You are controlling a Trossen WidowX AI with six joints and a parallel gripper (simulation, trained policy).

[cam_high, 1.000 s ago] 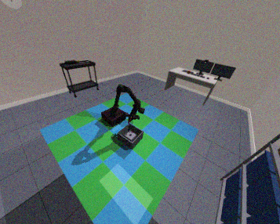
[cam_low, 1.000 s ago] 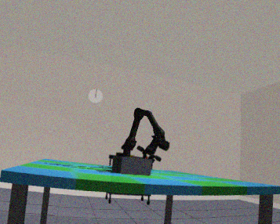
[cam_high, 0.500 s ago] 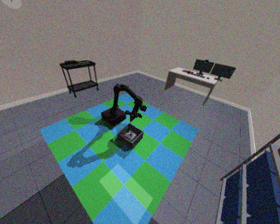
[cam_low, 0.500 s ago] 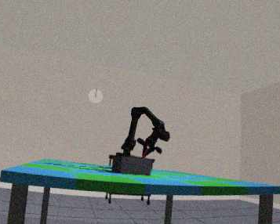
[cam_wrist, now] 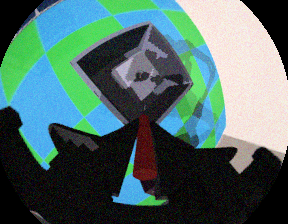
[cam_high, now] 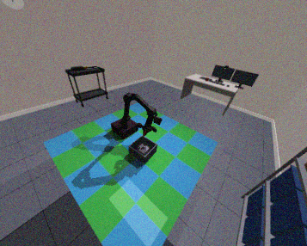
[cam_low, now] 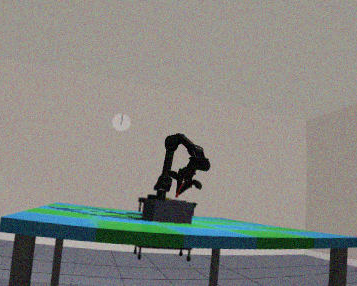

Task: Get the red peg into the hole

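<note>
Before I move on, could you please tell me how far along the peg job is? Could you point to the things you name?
Picking up looks done: the gripper (cam_high: 150,132) (cam_low: 180,194) (cam_wrist: 144,119) is shut on the red peg (cam_low: 180,189) (cam_wrist: 144,150). In hand is the carry, with the peg above the open box (cam_high: 137,152) (cam_low: 167,211) (cam_wrist: 96,95). Left: lowering it inside and seating it fully in the hole in the bottom plate (cam_high: 143,147) (cam_wrist: 146,89).
</note>
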